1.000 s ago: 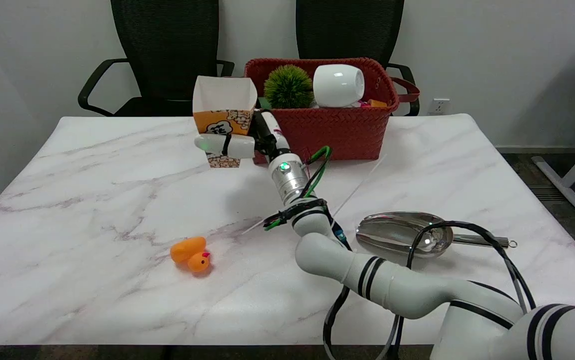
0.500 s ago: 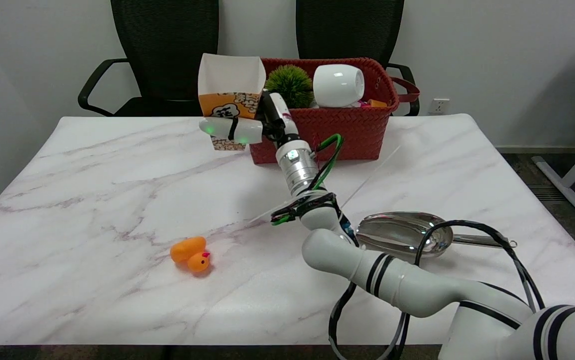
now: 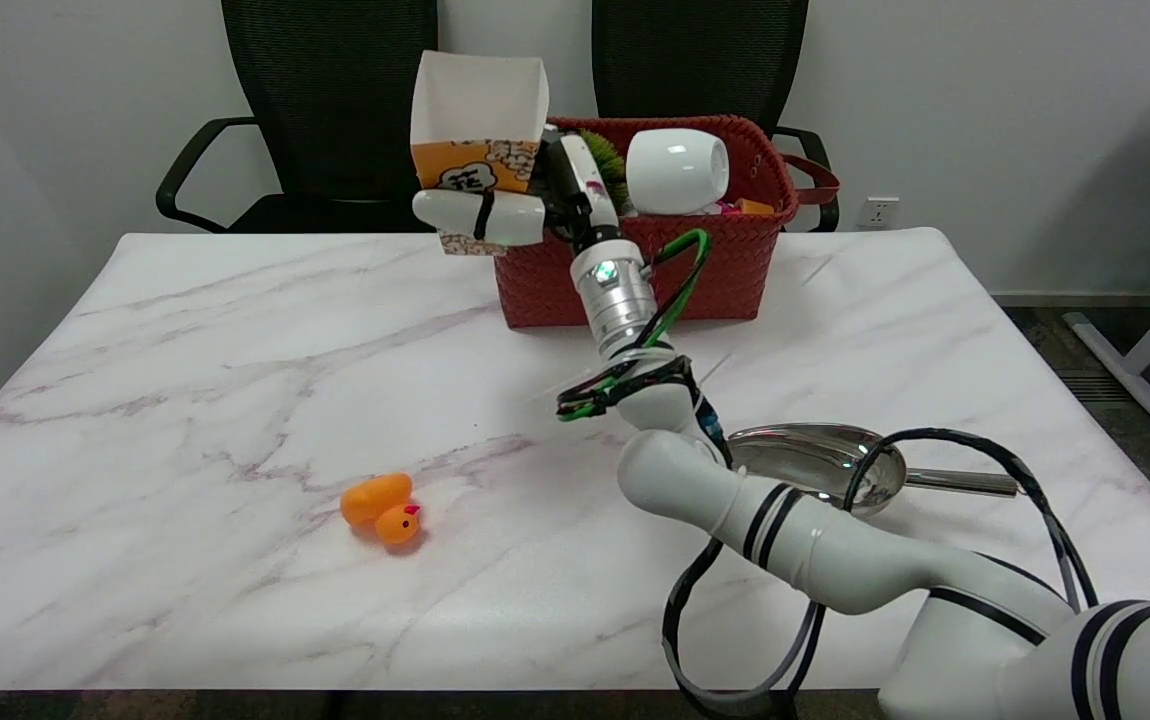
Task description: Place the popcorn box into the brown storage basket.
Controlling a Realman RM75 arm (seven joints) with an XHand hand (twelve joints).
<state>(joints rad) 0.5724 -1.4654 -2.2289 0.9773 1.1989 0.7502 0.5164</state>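
Note:
The popcorn box (image 3: 475,125), white above with an orange printed band, is upright in the air just left of the brown woven storage basket (image 3: 675,265). My right hand (image 3: 525,205) grips it around its lower part, one white finger lying across the front. The box's base hangs at about the height of the basket's rim, over the table beside the basket's left wall. Inside the basket lie a white cup (image 3: 677,170) and a green spiky ball (image 3: 607,155), the latter partly hidden behind my hand.
An orange rubber duck (image 3: 382,508) lies on the marble table (image 3: 185,400) at front left. A metal scoop (image 3: 815,478) rests to the right, partly behind my forearm. Two black chairs stand behind the table.
My right hand has lifted the popcorn box upward and to the right, from beside the basket's lower left corner to rim height at its left edge.

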